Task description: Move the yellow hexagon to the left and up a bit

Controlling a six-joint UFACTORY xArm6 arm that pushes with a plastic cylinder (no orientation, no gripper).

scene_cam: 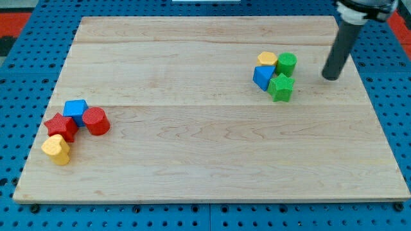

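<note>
The yellow hexagon lies at the view's upper right, at the top left of a tight cluster. A green cylinder touches it on the right, a blue block sits below it, and a green star sits at the cluster's bottom right. My tip is at the end of the dark rod, to the right of the cluster, about a block's width from the green cylinder and touching nothing.
A second cluster sits at the view's lower left: a blue block, a red star, a red cylinder and a yellow heart-shaped block. The wooden board ends in blue pegboard on all sides.
</note>
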